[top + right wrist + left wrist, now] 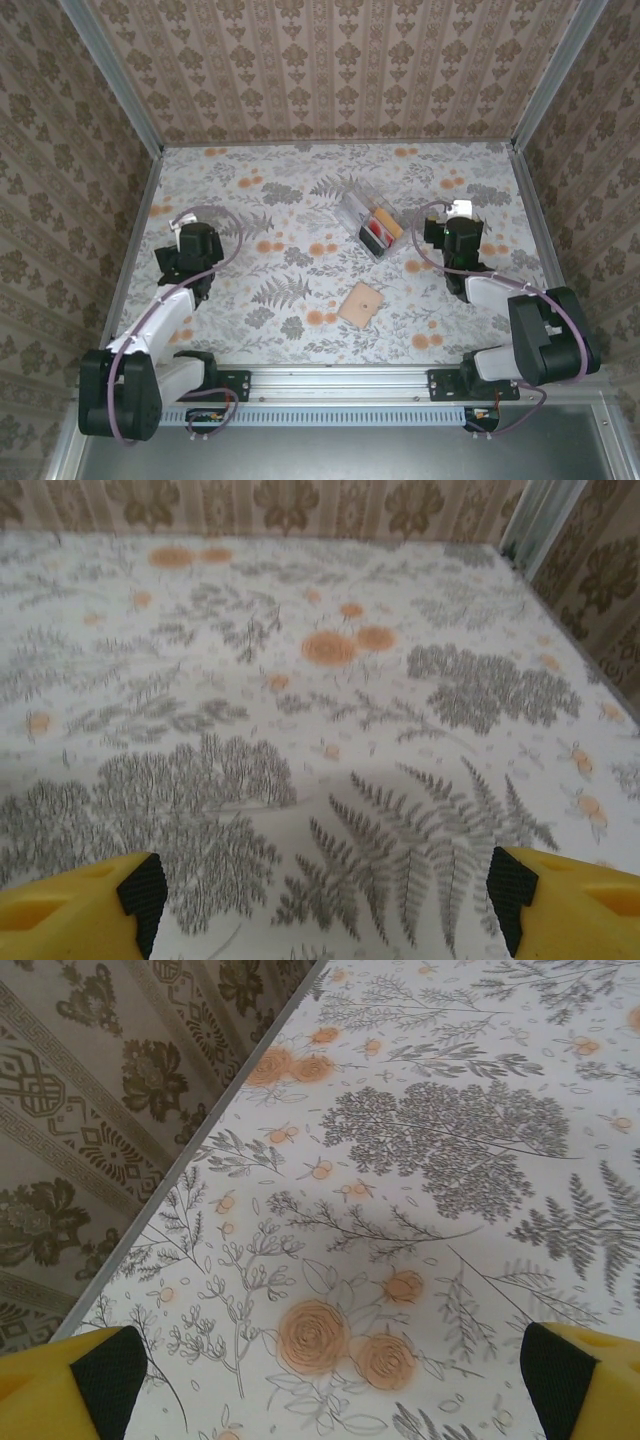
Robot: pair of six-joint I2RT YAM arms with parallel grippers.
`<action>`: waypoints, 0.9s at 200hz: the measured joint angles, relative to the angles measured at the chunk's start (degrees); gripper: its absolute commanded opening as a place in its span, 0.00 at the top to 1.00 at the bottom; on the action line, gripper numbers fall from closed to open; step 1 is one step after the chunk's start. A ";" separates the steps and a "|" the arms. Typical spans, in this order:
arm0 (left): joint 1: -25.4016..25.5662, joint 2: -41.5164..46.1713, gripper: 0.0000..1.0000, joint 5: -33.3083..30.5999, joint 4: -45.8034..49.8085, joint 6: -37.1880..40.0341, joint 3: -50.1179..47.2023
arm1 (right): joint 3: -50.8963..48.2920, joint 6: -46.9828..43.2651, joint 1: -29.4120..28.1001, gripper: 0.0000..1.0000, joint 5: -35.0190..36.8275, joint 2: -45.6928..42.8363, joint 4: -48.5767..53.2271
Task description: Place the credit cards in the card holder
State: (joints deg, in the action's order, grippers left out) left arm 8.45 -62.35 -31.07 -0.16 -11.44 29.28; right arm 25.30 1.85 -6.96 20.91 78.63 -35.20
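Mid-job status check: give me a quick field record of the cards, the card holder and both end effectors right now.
cards: red card and orange card inside the clear tray
holder: tan card holder flat on the table, nearer the arms than the tray, not touching it
left arm: left end effector open, empty, above bare table
right arm: right end effector open, empty, above bare table
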 measured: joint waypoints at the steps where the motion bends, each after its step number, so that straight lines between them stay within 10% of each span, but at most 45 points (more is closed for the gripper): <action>1: -0.07 -0.11 0.00 0.00 -0.17 0.04 -0.04 | -0.09 0.00 0.04 0.12 -0.02 0.11 -0.39; 180: -6.01 -26.10 0.00 17.92 -48.09 11.50 -7.91 | -3.32 1.36 3.06 0.00 -2.12 9.29 -14.86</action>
State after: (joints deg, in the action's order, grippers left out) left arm 2.44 -88.44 -13.15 -48.25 0.05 21.37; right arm 21.98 3.20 -3.90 18.79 87.92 -50.06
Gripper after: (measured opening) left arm 0.992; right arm 0.995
